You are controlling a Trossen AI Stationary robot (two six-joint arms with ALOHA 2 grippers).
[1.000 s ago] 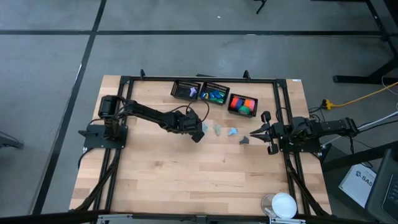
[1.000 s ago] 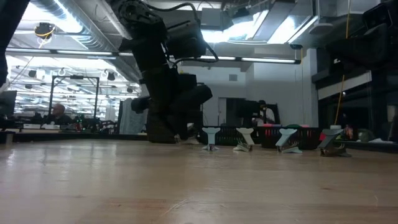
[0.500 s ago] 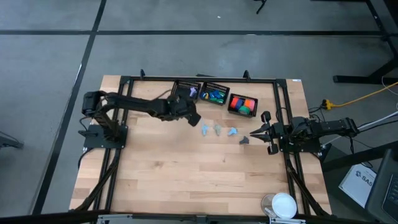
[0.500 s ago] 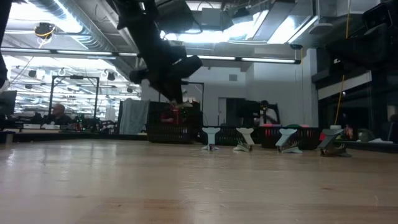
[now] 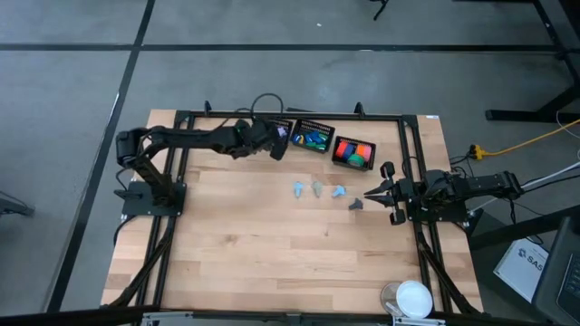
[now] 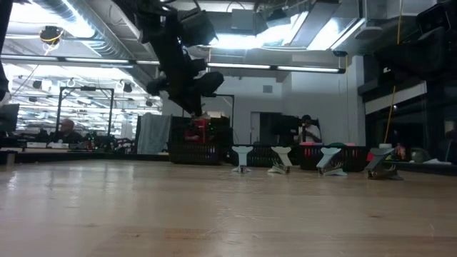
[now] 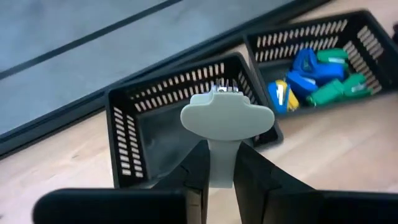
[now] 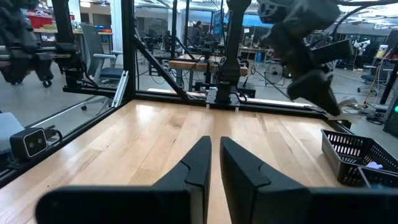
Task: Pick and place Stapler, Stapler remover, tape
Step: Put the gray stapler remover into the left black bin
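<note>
My left claw [image 7: 219, 180], gripping a pale staple remover [image 7: 226, 119], hangs over the leftmost basket [image 7: 124, 143]; next: lower, release; right claw [image 8: 211, 163] parked, nearly closed.

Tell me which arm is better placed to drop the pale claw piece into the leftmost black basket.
Left. Its tool is shut on the claw piece, right above the leftmost basket. The right tool sits at the table's right edge, holding nothing, beyond the loose pieces on the table.
</note>
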